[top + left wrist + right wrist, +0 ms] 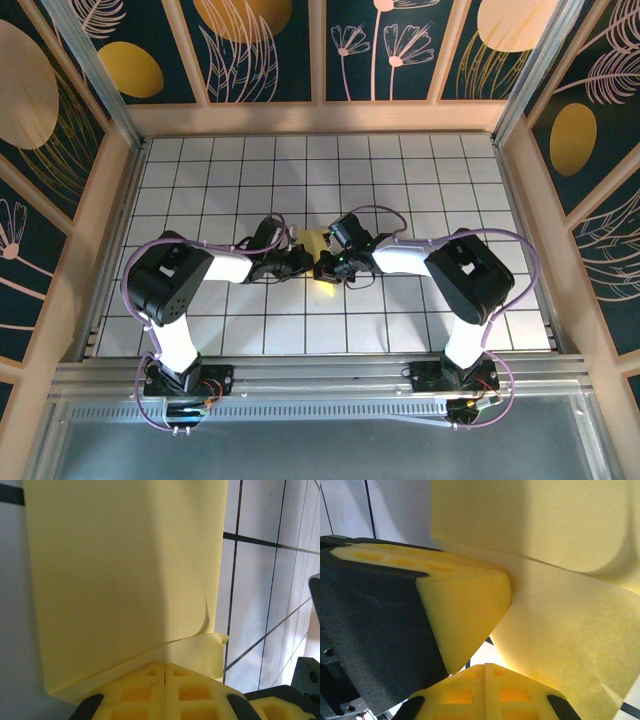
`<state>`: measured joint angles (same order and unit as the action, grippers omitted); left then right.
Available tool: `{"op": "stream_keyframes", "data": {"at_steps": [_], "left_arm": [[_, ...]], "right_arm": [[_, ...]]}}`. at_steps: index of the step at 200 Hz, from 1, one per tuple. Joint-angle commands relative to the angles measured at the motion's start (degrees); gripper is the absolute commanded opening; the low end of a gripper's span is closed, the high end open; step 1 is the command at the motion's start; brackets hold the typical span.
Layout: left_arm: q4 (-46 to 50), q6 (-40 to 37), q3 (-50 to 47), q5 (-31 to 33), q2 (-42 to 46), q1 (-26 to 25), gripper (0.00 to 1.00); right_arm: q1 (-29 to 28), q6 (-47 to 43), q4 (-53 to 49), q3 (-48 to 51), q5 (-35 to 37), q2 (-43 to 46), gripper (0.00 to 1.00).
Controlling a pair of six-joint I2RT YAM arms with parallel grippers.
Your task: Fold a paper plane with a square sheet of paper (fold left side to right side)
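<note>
1. Location of the work: the square sheet of paper (314, 243) is found near the middle of the gridded tabletop (420, 180), between the two arms and partly covered by them.
2. Left tool (300, 262): the fingertips are seen closed together with no gap. In the left wrist view they are set against the near edge of the sheet. It cannot be told whether a layer of paper is nipped between them or merely pressed down.
3. Right tool (328, 265): the fingertips are likewise closed together, tip to tip with the left tool. In the right wrist view the sheet is seen just beyond them, on the right. A grip on the paper cannot be confirmed.
4. Condition of the sheet: a second layer is noted. In the left wrist view a narrow flap with a slanted crease lies at the near edge, and its right corner is slightly curled. In the right wrist view an upper layer is seen lifted and bowed above the lower one, not pressed flat.
5. Progress, as judged: the work is assessed as early. A first fold appears begun but not flattened, and its alignment cannot be checked. No pointed dart shape is formed. The nose and wing folds are judged outstanding.
6. Count: one sheet, two arms, two tools, one tabletop.
</note>
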<state>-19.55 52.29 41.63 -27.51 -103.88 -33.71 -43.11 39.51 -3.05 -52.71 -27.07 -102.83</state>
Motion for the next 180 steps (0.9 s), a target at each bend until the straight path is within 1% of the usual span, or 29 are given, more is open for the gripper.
{"op": "stream_keyframes", "data": {"at_steps": [1, 57, 89, 180], "left_arm": [[4.35, 0.72, -1.37, 0.99, -2.17, -0.56, 0.00], [5.55, 0.03, -1.15, 2.01, -2.71, -0.56, 0.00], [8.17, -1.24, -0.25, 3.96, -2.98, -0.56, 0.00], [9.31, -1.75, 0.06, 6.22, -4.17, -0.56, 0.00]], "right_arm": [[-0.13, 0.76, 1.66, 0.70, 0.21, -2.00, 0.00], [0.31, -1.35, -2.33, 0.02, 3.25, -3.67, 0.00], [0.39, -2.15, -4.53, 0.15, 4.27, -3.39, 0.00], [0.31, -2.59, -8.20, 3.28, 3.60, 0.73, 0.00]]}}
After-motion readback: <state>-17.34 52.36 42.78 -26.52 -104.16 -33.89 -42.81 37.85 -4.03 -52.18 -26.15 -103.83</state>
